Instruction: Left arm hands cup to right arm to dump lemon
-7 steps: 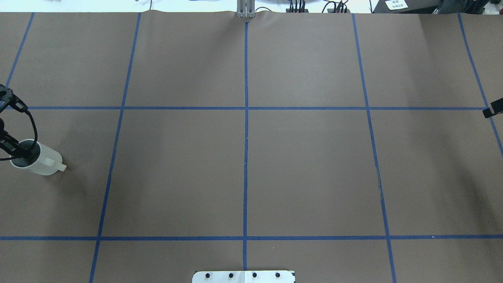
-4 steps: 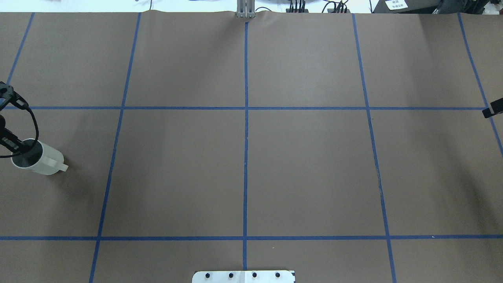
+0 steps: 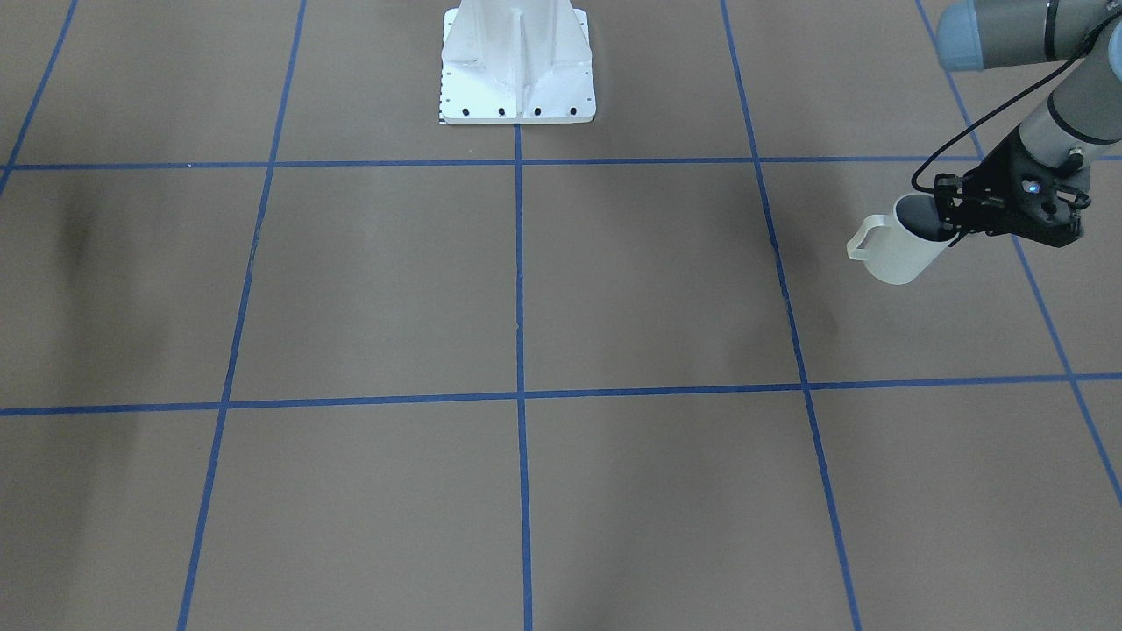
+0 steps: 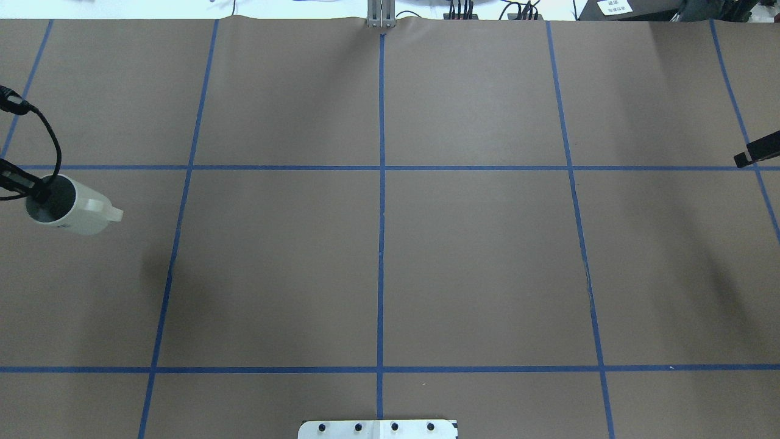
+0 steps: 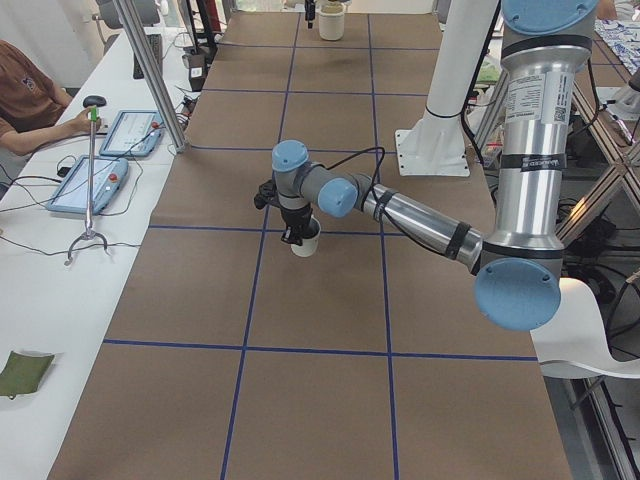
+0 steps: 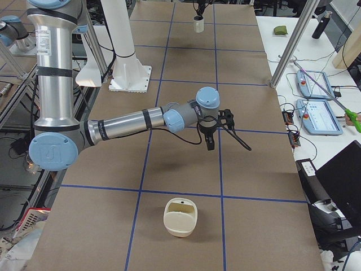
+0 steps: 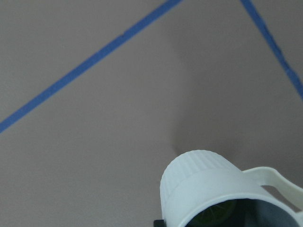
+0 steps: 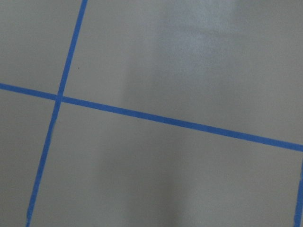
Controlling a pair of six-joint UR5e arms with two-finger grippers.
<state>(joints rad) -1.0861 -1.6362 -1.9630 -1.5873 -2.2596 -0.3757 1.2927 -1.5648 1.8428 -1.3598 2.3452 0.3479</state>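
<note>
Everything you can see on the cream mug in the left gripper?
The cream-white loop-handled mug looks like glazed ceramic, dark grey inside, faintly ribbed near its base. It hangs mouth-up, handle pointing inward, rim pinched by the narrow black left gripper. Its shadow lies apart on the brown papered table, so it seems lifted. A small yellow-green lemon shows inside.

Left gripper (image 3: pixel 950 230), at the front view's right edge, pinches the cup (image 3: pixel 896 256) rim; right gripper (image 6: pixel 210 141) hangs pointing down, mid-frame in the right view.
</note>
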